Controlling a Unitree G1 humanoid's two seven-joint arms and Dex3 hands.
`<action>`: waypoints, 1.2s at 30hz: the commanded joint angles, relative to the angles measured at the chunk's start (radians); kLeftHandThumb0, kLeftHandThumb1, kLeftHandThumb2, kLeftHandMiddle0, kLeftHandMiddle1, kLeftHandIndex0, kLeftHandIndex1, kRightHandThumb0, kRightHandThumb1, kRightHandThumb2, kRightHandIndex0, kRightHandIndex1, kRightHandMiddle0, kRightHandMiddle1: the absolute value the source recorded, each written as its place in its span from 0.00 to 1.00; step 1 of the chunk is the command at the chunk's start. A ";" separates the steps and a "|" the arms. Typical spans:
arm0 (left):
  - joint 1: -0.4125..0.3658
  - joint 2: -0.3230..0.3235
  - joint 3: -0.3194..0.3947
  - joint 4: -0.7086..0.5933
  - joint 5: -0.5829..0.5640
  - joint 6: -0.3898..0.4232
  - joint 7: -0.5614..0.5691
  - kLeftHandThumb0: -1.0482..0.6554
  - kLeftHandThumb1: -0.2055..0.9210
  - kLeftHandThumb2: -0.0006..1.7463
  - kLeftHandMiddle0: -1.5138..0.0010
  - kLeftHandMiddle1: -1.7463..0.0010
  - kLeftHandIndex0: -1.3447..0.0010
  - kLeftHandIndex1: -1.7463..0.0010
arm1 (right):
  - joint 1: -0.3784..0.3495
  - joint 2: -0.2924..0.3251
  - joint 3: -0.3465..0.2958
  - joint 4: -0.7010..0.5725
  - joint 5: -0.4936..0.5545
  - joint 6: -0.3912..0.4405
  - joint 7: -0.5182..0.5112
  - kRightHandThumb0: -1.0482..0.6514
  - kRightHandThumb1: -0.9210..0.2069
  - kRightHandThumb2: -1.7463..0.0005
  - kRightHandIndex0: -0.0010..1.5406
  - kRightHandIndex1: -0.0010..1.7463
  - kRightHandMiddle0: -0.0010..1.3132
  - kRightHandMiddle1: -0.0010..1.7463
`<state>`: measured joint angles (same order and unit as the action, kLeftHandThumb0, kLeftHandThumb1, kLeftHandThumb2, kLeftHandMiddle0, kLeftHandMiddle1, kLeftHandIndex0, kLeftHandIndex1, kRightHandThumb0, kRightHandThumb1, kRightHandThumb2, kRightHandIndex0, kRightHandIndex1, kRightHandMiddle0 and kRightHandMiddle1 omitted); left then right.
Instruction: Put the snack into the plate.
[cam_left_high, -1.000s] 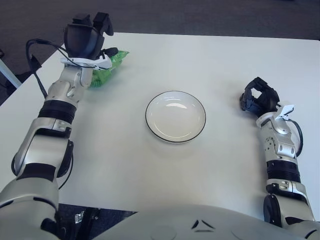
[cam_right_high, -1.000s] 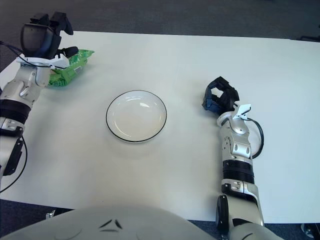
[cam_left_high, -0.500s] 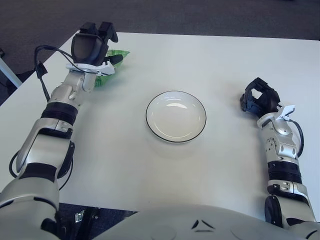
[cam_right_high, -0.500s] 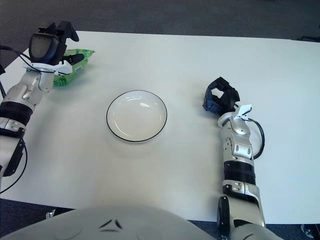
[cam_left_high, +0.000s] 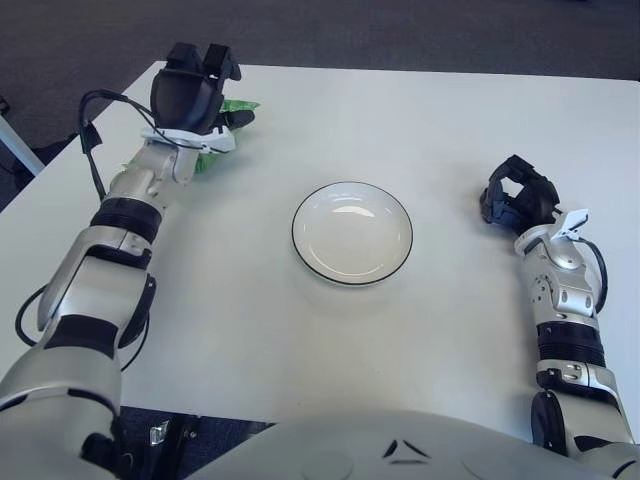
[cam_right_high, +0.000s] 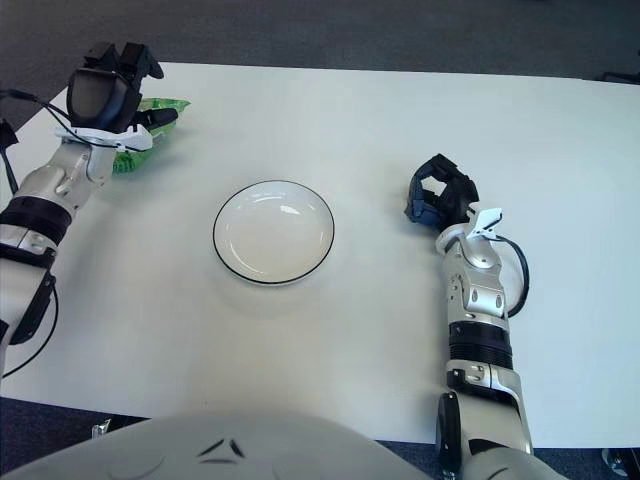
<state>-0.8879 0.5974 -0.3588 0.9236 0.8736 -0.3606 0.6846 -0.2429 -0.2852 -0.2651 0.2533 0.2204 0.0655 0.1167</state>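
My left hand (cam_left_high: 193, 92) sits over the green snack packet (cam_right_high: 150, 128) at the far-left corner of the white table (cam_left_high: 300, 340); whether its fingers grip the packet cannot be told. The packet's long axis and any print are hidden. My right hand (cam_right_high: 437, 196) rests curled and empty, right of the black-rimmed plate (cam_left_high: 351, 232).

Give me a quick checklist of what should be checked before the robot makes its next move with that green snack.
1. Plate empty and ready: ok.
2. Left hand over the green snack bag at the table's far left corner: ok.
3. Fingers closed firmly on the bag: cannot tell, the hand hides it.
4. Bag lifted off the table: not ok, it seems to lie there.
5. Path from bag to plate free: ok.
6. Right hand parked right of the plate, out of the way: ok.
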 joint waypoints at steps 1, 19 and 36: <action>-0.045 -0.006 -0.025 0.041 0.013 0.071 -0.063 0.13 0.98 0.41 0.88 0.30 1.00 0.33 | 0.052 0.011 0.008 0.034 -0.011 0.063 -0.004 0.34 0.51 0.27 0.85 1.00 0.45 1.00; -0.183 -0.116 -0.134 0.337 -0.003 0.270 -0.188 0.00 1.00 0.60 1.00 0.81 1.00 0.66 | 0.066 0.015 0.008 0.013 -0.013 0.070 -0.004 0.34 0.51 0.27 0.86 1.00 0.45 1.00; -0.171 -0.129 -0.124 0.381 -0.079 0.310 -0.325 0.00 1.00 0.63 1.00 0.97 1.00 0.73 | 0.076 0.009 0.003 -0.001 -0.013 0.076 -0.004 0.34 0.51 0.27 0.85 1.00 0.45 1.00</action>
<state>-1.0503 0.4658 -0.4882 1.2866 0.8112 -0.0595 0.3806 -0.2191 -0.2860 -0.2666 0.2140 0.2151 0.0835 0.1131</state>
